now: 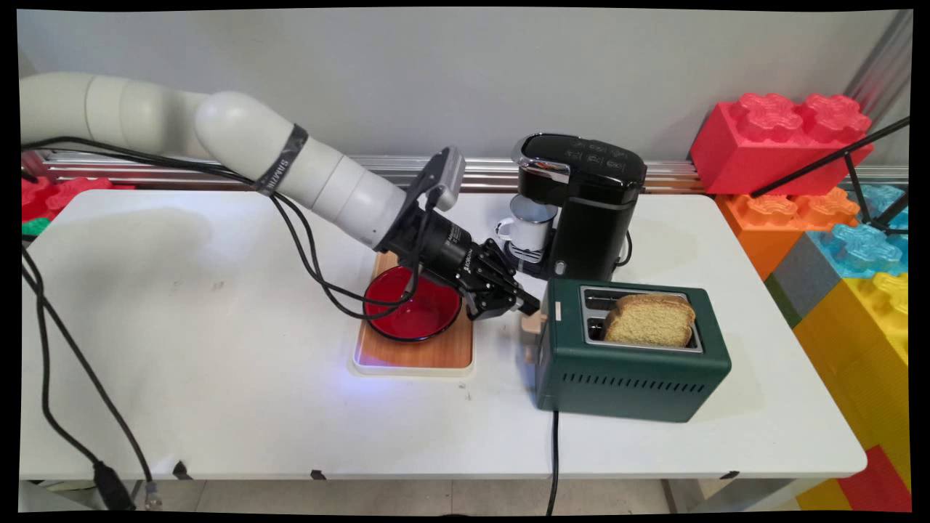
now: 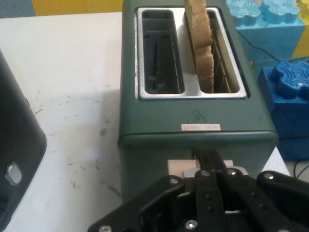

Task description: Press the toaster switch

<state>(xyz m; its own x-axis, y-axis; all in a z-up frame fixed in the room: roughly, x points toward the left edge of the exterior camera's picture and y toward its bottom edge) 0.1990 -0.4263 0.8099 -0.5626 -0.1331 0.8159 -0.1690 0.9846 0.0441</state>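
Gripper [image 1: 529, 309] sits at the left end of the green toaster [image 1: 632, 378], right at the pale lever [image 1: 532, 325]. In the hand view the claw [image 2: 212, 166] looks drawn together, not clamped on anything. Its tip lies over the middle of the lever [image 2: 176, 167], with pale plastic showing on both sides. Touching or just above: cannot tell.

The toaster [image 2: 193, 116] stands on the white table [image 1: 218, 327] at right of centre, with its cord running off the near edge. One slice of bread [image 1: 650, 319] stands high in the near slot. In the hand view the bread [image 2: 200, 43] is in the right slot and the other slot is empty.

Judgement: the step in hand is at the lever. Doing it well calls for keeping the tip centred on the tab and pushing straight along the slot in the toaster's end. A sideways load could slip the tip off or tip the toaster. The toaster looks light and is not fixed down, so it may slide.

Nearby, a red bowl [image 1: 414, 316] rests on a wooden board [image 1: 436, 352], partly under the arm and close to the wrist. A black coffee machine [image 1: 592, 218] with a white mug [image 1: 527, 229] stands just behind. Big toy blocks [image 1: 785, 138] are off to the right.
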